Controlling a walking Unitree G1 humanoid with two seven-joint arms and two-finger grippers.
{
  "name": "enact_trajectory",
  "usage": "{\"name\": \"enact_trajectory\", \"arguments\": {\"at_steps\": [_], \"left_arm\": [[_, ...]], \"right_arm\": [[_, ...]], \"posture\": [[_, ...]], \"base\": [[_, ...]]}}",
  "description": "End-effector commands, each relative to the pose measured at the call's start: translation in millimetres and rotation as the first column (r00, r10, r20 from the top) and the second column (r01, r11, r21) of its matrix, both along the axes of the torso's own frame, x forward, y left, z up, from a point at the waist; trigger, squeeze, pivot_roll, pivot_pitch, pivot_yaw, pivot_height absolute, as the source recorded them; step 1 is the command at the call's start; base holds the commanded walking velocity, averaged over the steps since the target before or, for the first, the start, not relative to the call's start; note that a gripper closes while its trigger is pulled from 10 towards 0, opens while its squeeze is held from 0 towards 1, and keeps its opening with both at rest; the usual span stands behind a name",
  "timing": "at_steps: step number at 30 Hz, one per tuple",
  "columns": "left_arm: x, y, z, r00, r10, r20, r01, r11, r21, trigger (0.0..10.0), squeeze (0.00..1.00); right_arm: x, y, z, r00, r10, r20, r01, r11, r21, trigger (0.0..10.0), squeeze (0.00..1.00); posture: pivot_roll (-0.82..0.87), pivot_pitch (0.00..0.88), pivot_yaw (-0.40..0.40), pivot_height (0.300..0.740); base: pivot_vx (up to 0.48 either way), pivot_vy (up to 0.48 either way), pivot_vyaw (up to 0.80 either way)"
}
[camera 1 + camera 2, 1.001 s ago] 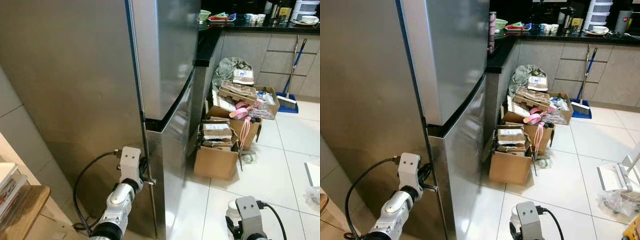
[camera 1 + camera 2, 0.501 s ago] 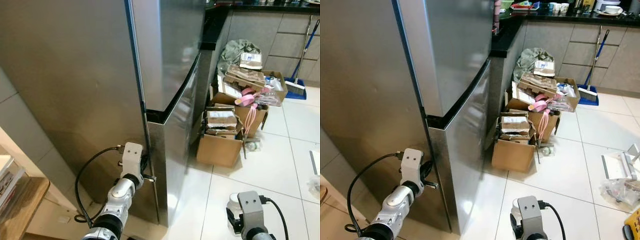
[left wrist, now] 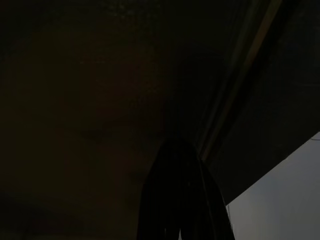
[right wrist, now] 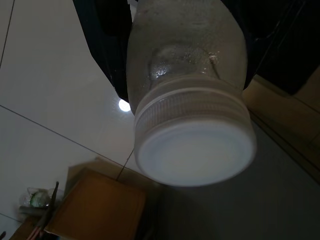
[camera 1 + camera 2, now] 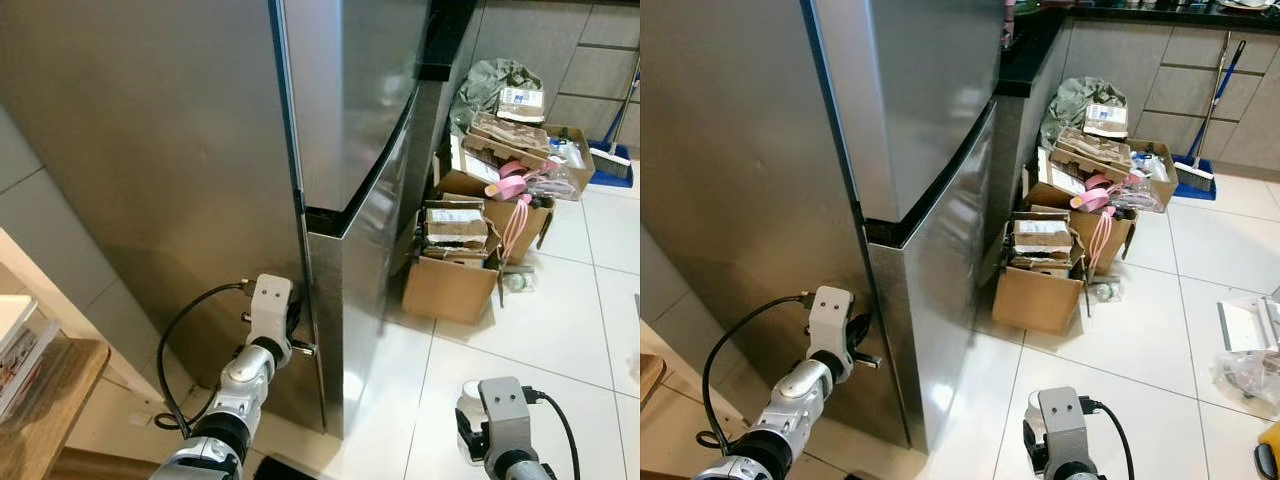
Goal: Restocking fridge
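Early stage: fridge (image 5: pixel 180 150) doors both closed, left claw (image 5: pixel 298 335) at the lower door's (image 5: pixel 370 270) left edge, finger gap unreadable, right claw (image 4: pixel 180 60) clamped on a white-capped clear bottle (image 4: pixel 192 120) held low at near right, nothing stocked yet.

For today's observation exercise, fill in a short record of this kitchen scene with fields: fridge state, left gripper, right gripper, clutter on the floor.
fridge state: fridge steel, both doors shut
left gripper: left gripper low at the front edge of the fridge side, by the lower door
right gripper: right gripper shut on a clear jar with a white lid, held low over the tiled floor
clutter on the floor: cardboard boxes stacked beside the fridge; broom against the cabinets
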State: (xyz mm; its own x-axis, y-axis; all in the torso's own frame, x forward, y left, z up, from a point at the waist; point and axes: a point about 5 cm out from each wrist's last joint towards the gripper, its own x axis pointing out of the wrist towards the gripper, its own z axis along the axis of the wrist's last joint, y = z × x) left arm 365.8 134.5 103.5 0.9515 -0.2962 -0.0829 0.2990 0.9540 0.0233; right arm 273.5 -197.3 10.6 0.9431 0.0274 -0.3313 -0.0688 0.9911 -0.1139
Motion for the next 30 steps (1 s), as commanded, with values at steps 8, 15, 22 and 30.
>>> {"name": "enact_trajectory", "arguments": {"at_steps": [8, 15, 22, 30], "left_arm": [[0.9, -35.4, 8.0, 0.990, -0.141, 0.019, 0.142, 0.989, -0.041, 10.0, 0.00], [2.1, -49.3, 13.4, 0.983, -0.182, 0.029, 0.184, 0.981, -0.057, 10.0, 0.00], [5.1, -52.2, 16.7, 0.983, -0.183, 0.023, 0.183, 0.982, -0.053, 10.0, 0.00], [6.4, -53.6, 19.8, 0.980, -0.197, 0.025, 0.198, 0.977, -0.082, 10.0, 1.00]], "right_arm": [[2.4, -3.4, 5.3, 0.999, -0.032, 0.018, 0.031, 0.999, 0.015, 10.0, 0.00], [3.7, -5.1, 6.7, 0.999, -0.047, 0.022, 0.047, 0.999, 0.017, 10.0, 0.00], [4.3, -7.1, 8.0, 0.998, -0.057, 0.026, 0.056, 0.998, 0.017, 10.0, 0.00], [4.5, -7.2, 8.2, 0.998, -0.064, 0.027, 0.063, 0.998, 0.018, 10.0, 0.00]], "posture": [[-0.06, 0.245, 0.026, 0.740], [-0.07, 0.244, 0.035, 0.740], [-0.07, 0.243, 0.041, 0.740], [-0.07, 0.239, 0.047, 0.740]], "base": [[0.000, 0.000, 0.00], [0.000, 0.000, 0.00], [0.000, 0.000, 0.00], [0.000, 0.000, 0.00]]}}
